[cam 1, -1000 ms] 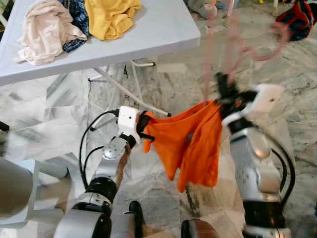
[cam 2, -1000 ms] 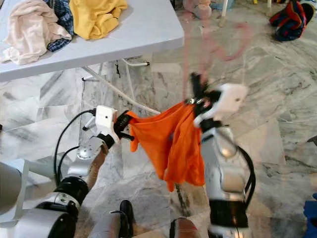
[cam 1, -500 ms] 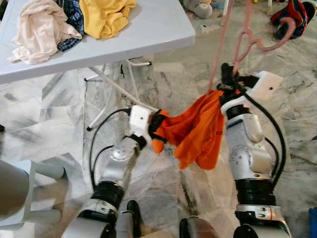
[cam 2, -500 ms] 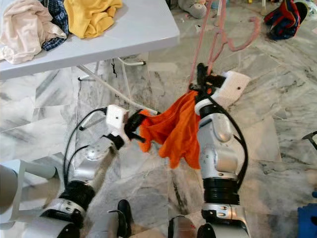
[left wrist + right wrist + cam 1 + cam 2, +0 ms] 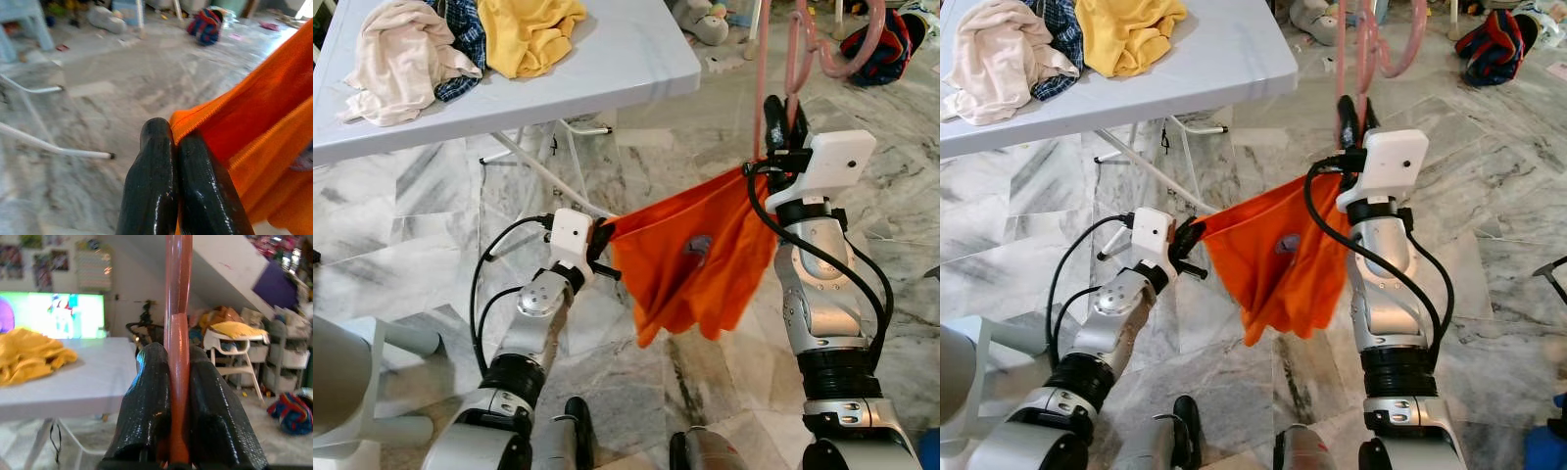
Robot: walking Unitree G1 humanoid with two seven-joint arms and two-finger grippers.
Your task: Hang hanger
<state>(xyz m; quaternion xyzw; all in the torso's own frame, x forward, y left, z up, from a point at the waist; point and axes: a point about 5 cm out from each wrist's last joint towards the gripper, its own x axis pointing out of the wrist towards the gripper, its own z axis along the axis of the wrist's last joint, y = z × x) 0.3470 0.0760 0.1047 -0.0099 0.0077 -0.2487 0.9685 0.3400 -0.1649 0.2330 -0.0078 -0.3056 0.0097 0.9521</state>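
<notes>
An orange garment [image 5: 690, 259] hangs stretched between my two grippers above the marble floor. My left gripper [image 5: 604, 239] is shut on its left corner, with the cloth pinched beside the black fingers [image 5: 161, 181]. My right gripper [image 5: 777, 122] is raised at the right and shut on one arm of a pink hanger [image 5: 803, 44], whose hook curves up past the top of the view. In the right wrist view the pink hanger [image 5: 178, 333] stands upright between the fingers [image 5: 146, 401].
A white folding table [image 5: 626, 59] at the back left carries a cream cloth [image 5: 401, 54], a checked cloth [image 5: 465, 29] and a yellow cloth [image 5: 529, 29]. Its metal legs [image 5: 548, 166] run down behind my left arm. A colourful bag [image 5: 886, 39] lies on the floor at the far right.
My right gripper has lifted the hanger higher and more upright. The orange garment, bunched before, is now pulled out wide between both grippers. My left gripper still grips its corner.
</notes>
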